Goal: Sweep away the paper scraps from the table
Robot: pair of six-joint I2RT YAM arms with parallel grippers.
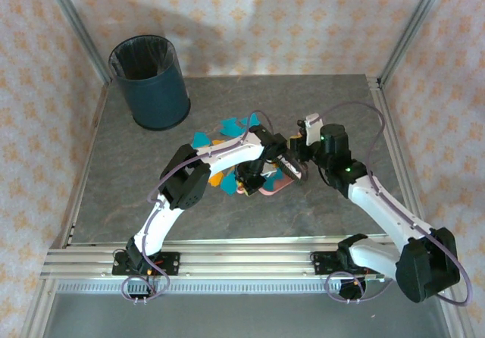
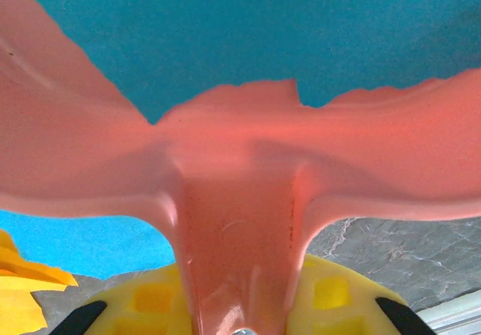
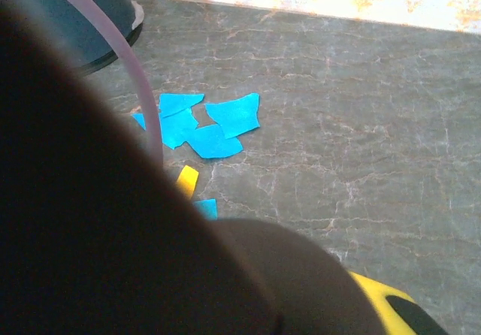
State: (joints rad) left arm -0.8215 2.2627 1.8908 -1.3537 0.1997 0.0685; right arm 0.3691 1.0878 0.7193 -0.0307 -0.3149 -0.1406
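The left gripper (image 2: 240, 301) is clamped on the handle of the pink dustpan (image 2: 240, 147), whose flared body blocks much of the wrist view. The right gripper (image 1: 297, 154) is slightly open just beside the pan. What it pinches, if anything, I cannot tell: a dark blurred shape (image 3: 90, 222) covers its camera, with 1 yellow finger (image 3: 383, 305) poking out. The paper scraps (image 1: 231, 126) lie on the table (image 1: 341, 111), partly hidden under the left arm (image 1: 227, 150), between the pan and the dark blue bin (image 1: 149, 80).

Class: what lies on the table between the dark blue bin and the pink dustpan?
Teal paper scraps lie there, beside the left arm; the top view shows them.
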